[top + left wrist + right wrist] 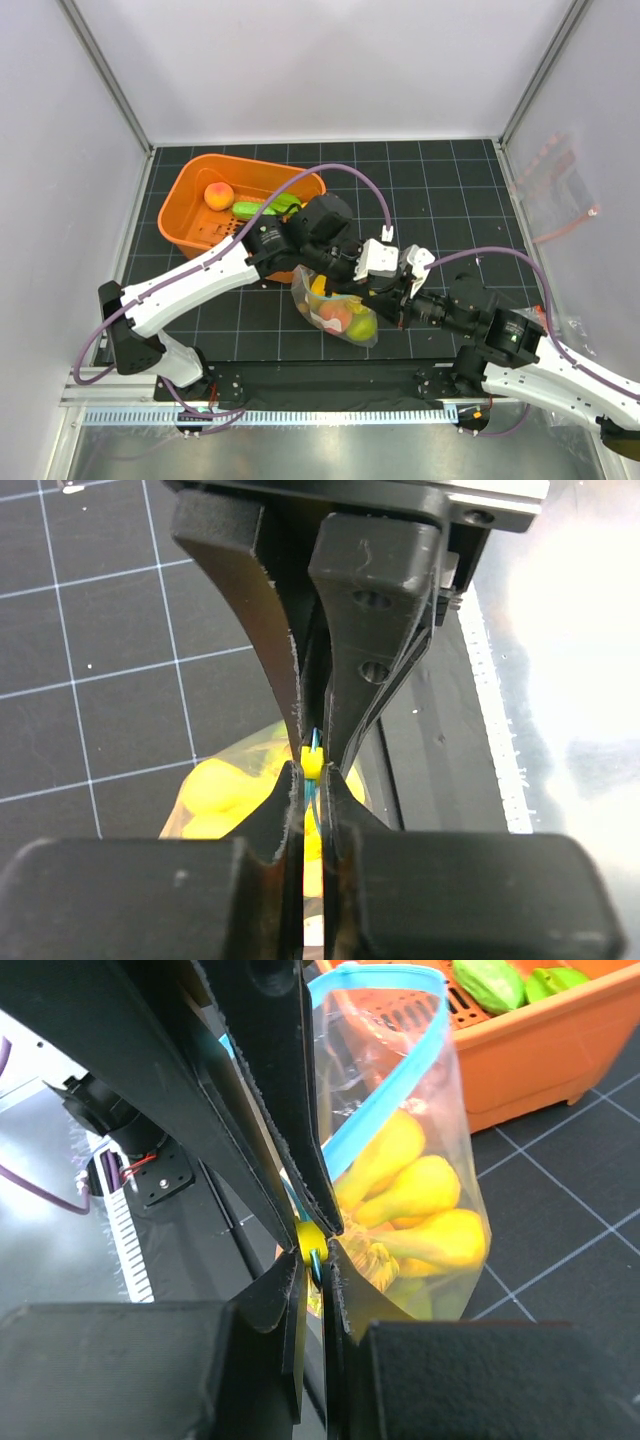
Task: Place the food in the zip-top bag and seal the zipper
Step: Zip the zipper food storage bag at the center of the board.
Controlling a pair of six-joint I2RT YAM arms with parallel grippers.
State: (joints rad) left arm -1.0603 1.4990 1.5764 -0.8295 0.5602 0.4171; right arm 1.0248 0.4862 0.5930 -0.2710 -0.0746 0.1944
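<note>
Found left gripper (pixel 312 767) pressed together on a thin sliver of the teal zipper (pixel 400 1095), with only the plastic between the pads. Found right gripper (pixel 318 1252) likewise pinched on the same strip, with a yellow spot and a line of teal showing at the pinch. In the top view, noted both pinches close together at the upper edge of the zip-top bag (pixel 385 1055), near the middle of the black gridded mat (pixel 450 200), left arm reaching in from the left and right arm from the right. From the right wrist, saw the zipper rising away from the fingers and bowing in an arc over the bag's top; cannot tell how much of it is pressed shut. Below the pinch, saw the bag hanging slack and bulging with food: yellow squash (pixel 425 1195) stacked against the clear wall, plus an orange-pink piece (pixel 338 313) and a yellow-green piece (pixel 363 326) visible from above. Just behind the bag, logged the orange basket (pixel 190 225), with one peach (pixel 219 195) and green pieces (pixel 268 208) lying in it. Cannot tell whether bag and basket touch. Well apart, against the right wall, logged a second clear bag with a pink-red strip (pixel 560 195).
</note>
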